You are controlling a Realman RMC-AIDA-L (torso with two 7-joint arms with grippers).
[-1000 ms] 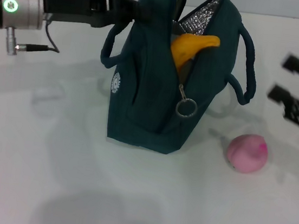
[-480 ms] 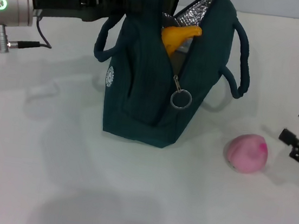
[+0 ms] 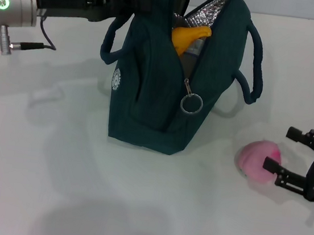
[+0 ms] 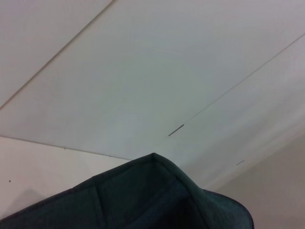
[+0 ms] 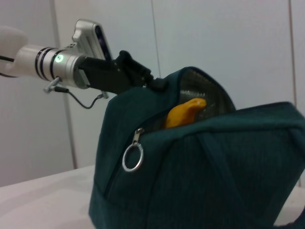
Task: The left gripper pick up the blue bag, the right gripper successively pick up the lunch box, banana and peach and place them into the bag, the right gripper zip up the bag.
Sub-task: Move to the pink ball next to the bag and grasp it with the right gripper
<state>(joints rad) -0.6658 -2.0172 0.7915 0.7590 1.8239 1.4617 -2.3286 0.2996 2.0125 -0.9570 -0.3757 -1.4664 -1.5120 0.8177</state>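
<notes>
Right gripper (image 3: 281, 153): low above table, fingers spread, nearing peach (image 3: 258, 160); near finger touches or nearly touches fruit.

Advice: centre peach between fingers, close gently, lift clear of blue bag (image 3: 167, 84) rim.

Bag: beyond, unzipped, banana (image 3: 188, 36) tip protruding.

Left gripper (image 3: 138, 3): farthest, clamped on bag top edge.

The black two-finger left gripper (image 3: 138, 3) on its silver wrist reaches in sideways up high, pinched tight, while the black two-finger right gripper (image 3: 279, 150) sits low with fingers spread wide.
</notes>
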